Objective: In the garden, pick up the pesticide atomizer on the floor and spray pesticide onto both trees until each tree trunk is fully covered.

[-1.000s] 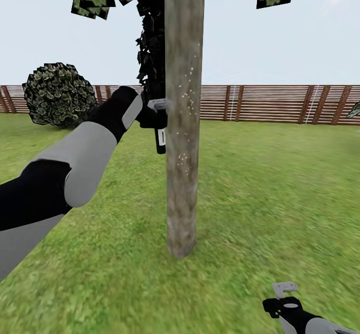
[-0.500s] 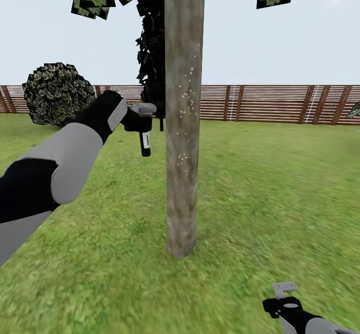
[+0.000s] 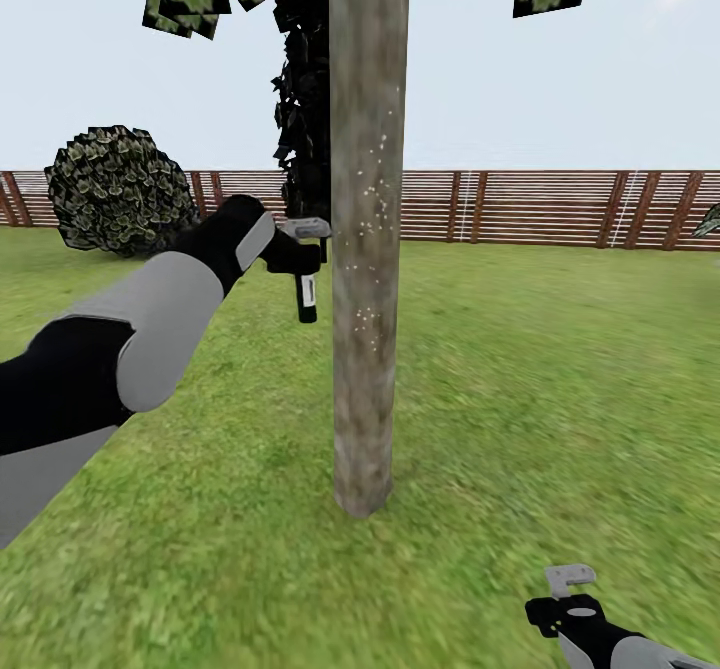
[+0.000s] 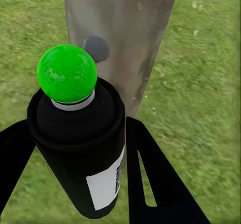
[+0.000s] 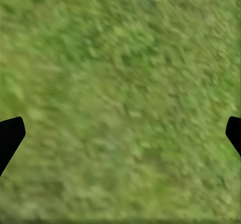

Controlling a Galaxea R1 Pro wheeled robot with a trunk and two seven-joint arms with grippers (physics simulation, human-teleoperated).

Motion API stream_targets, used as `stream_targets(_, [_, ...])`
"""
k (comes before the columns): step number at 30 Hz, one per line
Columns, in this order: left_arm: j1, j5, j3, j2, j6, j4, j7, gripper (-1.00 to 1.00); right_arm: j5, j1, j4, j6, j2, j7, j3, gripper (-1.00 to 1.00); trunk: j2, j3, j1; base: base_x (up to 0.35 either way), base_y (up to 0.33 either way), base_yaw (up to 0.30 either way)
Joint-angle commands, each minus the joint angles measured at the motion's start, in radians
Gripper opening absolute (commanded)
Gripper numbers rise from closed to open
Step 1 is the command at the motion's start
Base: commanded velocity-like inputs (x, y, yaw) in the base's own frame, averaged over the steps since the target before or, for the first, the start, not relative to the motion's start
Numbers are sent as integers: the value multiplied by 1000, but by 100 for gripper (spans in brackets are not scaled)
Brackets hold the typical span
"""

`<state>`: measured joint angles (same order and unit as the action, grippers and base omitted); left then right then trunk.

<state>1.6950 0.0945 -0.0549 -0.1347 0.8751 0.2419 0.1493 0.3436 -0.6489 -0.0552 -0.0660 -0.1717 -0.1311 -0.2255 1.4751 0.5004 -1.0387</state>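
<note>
A mottled grey-brown tree trunk (image 3: 367, 249) stands straight ahead, flecked with pale specks at mid height. My left gripper (image 3: 303, 261) is shut on the pesticide atomizer (image 3: 306, 296), a small black can with a white label, held just left of the trunk. In the left wrist view the atomizer (image 4: 76, 148) sits between the two black fingers (image 4: 150, 184), and its green cap (image 4: 67, 73) faces the trunk (image 4: 120, 28) from close by. My right gripper (image 3: 565, 599) hangs low at the lower right, open over bare grass (image 5: 120, 83).
A dark narrow conifer (image 3: 303, 79) rises right behind the trunk. A rounded shrub (image 3: 118, 189) stands at the left by the brown slat fence (image 3: 540, 207). Open lawn (image 3: 540, 369) spreads around the trunk on both sides.
My left arm swung the atomizer away from the trunk to the left, then partway back toward it. The right arm and the camera have stayed still.
</note>
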Motion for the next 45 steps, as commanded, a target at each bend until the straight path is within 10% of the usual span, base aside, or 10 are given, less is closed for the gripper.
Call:
stream_targets(1, [0,-1,0,-4,0,-1,-1,-100,0,0,0,0,0,0,0,100,0,0,0,0,0,0])
stream_targets(45, [-50,-32,1,-5,-181,-207,-1,-100,0,0,0,0,1,0,0,100,0,0,0,0,0,0])
